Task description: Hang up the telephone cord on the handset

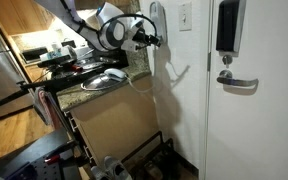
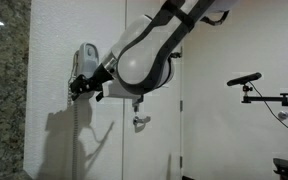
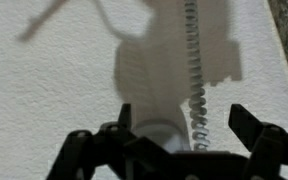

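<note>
In an exterior view we start at the speckled stone (image 2: 4,110) far left of the handset (image 2: 88,55), which hangs upright on the white wall (image 2: 49,40). The gripper (image 2: 79,87) is just under the handset's lower end. The telephone cord (image 2: 79,118) drops in a coil straight below the handset. Right of the handset are the bulky arm (image 2: 144,60), a door handle (image 2: 139,122) and, well off, a black camera stand (image 2: 246,78).

In an exterior view the counter (image 1: 94,92) lies down and left of the handset (image 1: 156,14). The switch plate (image 1: 185,15) sits just right of it, and farther right is the black box (image 1: 227,25) on the door.

In the wrist view one finger (image 3: 124,112) stands left of the handset's rounded end (image 3: 162,128), with the coiled cord (image 3: 192,65) just right of that end. The jaws are spread wide and clamp nothing. The cord runs through the gap, and we cannot tell whether it touches either finger.
</note>
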`<state>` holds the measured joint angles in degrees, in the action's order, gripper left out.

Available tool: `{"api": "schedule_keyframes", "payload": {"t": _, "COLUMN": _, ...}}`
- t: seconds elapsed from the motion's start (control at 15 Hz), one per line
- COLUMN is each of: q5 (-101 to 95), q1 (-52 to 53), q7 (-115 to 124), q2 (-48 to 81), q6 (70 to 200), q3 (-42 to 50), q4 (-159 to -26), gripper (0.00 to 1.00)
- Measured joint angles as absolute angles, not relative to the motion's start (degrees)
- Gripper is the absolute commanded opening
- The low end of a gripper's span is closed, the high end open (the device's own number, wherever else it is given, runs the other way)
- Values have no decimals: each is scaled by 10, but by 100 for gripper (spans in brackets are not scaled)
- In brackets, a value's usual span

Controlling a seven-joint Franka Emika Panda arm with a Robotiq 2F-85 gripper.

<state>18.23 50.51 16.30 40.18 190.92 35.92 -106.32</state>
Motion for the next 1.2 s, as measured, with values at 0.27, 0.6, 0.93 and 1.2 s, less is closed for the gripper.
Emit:
{"api": "schedule_keyframes", "payload": {"t": 0.27, "q5": 182, "q1": 485, "q7": 163, "q2": 414, "q6": 1877, "q3": 332, "q4": -1041, "gripper": 100}}
{"api": "schedule_keyframes", "payload": {"t": 0.6, "q5": 179, "q1": 438, "q7": 161, "q2": 432, "q6": 1872, "q3": 275, "q4": -999, "gripper": 100}}
{"api": "schedule_keyframes", "payload": {"t": 0.93, "q5": 179, "q1": 434, "q7": 161, "q2": 443, "q6": 1872, "q3": 271, "q4": -989, "gripper": 100}}
{"api": "schedule_keyframes", "payload": {"t": 1.2, "q5": 179, "q1": 434, "q7": 161, "q2": 444, "q6": 1872, "q3": 271, "q4": -989, "gripper": 100}}
